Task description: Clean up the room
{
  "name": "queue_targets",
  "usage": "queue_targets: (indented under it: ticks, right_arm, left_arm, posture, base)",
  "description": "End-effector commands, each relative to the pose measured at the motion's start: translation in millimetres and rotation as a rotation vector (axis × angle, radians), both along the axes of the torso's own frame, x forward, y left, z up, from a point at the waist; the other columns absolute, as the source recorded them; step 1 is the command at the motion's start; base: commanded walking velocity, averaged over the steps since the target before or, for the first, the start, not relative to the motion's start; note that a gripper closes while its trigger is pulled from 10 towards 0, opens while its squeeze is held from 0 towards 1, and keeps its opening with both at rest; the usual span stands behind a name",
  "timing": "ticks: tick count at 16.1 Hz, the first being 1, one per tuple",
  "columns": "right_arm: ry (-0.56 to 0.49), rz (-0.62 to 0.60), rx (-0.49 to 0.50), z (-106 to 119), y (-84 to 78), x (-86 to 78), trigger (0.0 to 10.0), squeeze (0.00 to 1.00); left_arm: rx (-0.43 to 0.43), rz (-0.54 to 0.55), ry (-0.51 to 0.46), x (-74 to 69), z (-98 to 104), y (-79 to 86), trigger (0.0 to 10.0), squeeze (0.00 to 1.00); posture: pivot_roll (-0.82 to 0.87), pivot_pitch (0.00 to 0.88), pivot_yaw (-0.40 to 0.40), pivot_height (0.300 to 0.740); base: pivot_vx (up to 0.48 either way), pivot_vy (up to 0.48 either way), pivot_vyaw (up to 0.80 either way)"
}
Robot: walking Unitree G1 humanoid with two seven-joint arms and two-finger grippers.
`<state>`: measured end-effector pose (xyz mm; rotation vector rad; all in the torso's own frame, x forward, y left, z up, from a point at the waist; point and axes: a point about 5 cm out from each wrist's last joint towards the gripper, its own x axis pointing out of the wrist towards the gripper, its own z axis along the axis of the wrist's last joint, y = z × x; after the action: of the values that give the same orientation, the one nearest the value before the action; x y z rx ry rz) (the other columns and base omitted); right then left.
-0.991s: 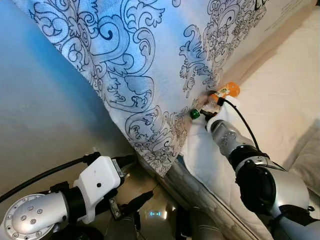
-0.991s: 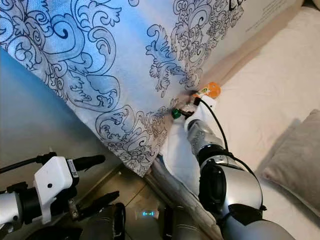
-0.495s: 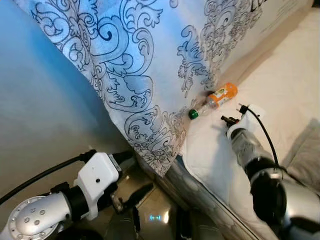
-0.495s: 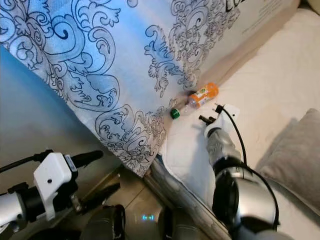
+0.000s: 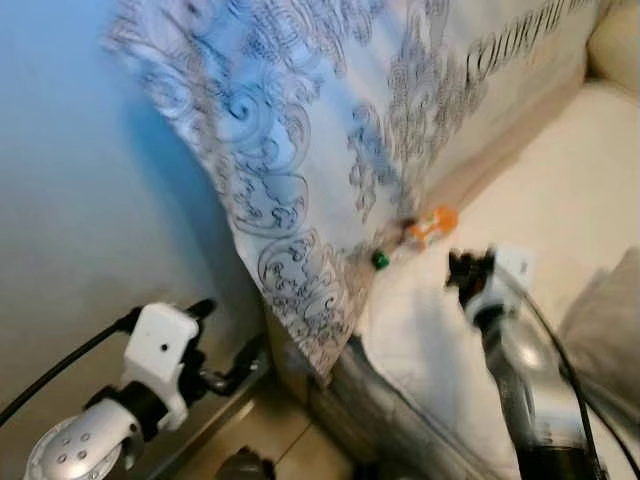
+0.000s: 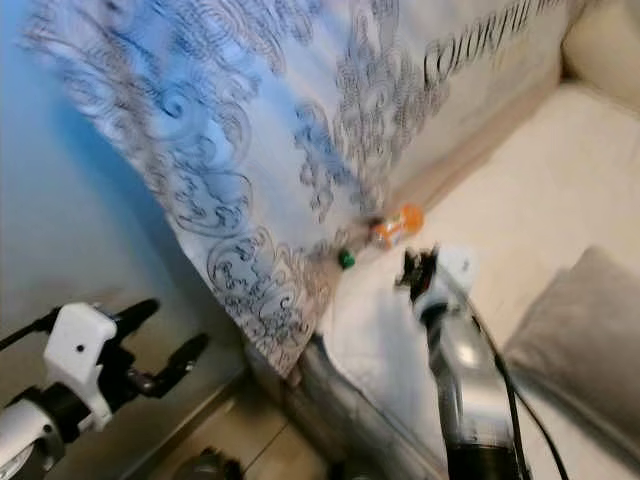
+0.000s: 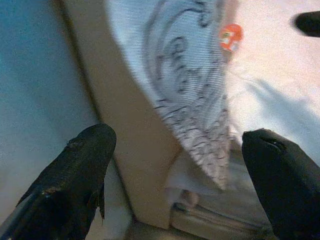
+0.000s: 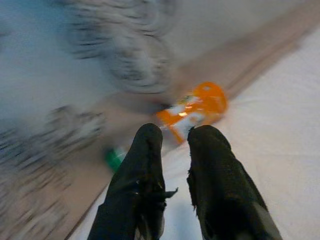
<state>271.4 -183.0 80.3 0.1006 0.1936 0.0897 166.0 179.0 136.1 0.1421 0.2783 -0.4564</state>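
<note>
My right end effector (image 8: pixel 175 150) hangs near the orange bottle (image 8: pixel 192 112), empty, fingers almost closed. The bottle lies on the bed (image 5: pixel 560 200), beside the patterned cloth (image 5: pixel 300 120). I should open wider, then grip its middle.

White bed (image 5: pixel 560 200) carries an orange bottle (image 5: pixel 428 226) and, seemingly, a pillow (image 6: pixel 570 330).

Both arms were silver metal with white housings at the wrists and black cables trailing back. The left tool (image 7: pixel 175 190) and right tool (image 8: pixel 175 145) each bore two long black fingers.
</note>
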Motion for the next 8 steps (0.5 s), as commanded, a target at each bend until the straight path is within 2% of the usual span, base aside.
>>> queue_targets:
  ticks: [1, 2, 3, 4, 5, 8]
  right_arm:
    - [-0.003, 0.048, -0.003, 5.5, 7.1, -8.0, 10.0, 1.00]
    - [0.010, 0.067, -0.010, 6.2, 13.0, -19.8, 10.0, 1.00]
    - [0.013, 0.075, -0.012, 6.7, 15.8, -24.8, 10.0, 1.00]
    - [0.037, 0.100, -0.027, 6.6, 23.8, -38.2, 10.0, 1.00]
    - [0.055, 0.100, -0.031, 5.3, 26.9, -46.2, 10.0, 1.00]
    - [0.100, 0.084, -0.023, 0.5, 25.1, -60.9, 10.0, 1.00]
  left_arm:
    - [0.027, 0.037, 0.012, 0.2, -6.6, 5.1, 10.0, 0.07]
    - [0.054, 0.082, 0.016, 1.1, -12.2, 9.8, 10.0, 0.07]
    - [0.069, 0.106, 0.014, 1.4, -14.7, 11.7, 10.0, 0.07]
    - [0.069, 0.179, 0.003, 1.2, -18.8, 14.4, 10.0, 0.07]
    - [0.045, 0.197, 0.005, 1.0, -21.4, 13.7, 10.0, 0.08]
    - [0.036, 0.085, 0.034, -2.4, -26.8, 8.9, 10.0, 0.05]
  posture:
    - [0.10, 0.000, -0.031, 0.740]
    - [0.10, 0.000, -0.039, 0.740]
    - [0.10, 0.000, -0.041, 0.740]
    - [0.09, 0.000, -0.047, 0.740]
    - [0.09, 0.000, -0.052, 0.740]
    - [0.09, 0.000, -0.057, 0.740]
  base:
    - [0.000, 0.000, 0.00]
    - [0.000, 0.000, 0.00]
    - [0.000, 0.000, 0.00]
    - [0.000, 0.000, 0.00]
    - [0.000, 0.000, -0.73]
    - [0.000, 0.000, -0.75]
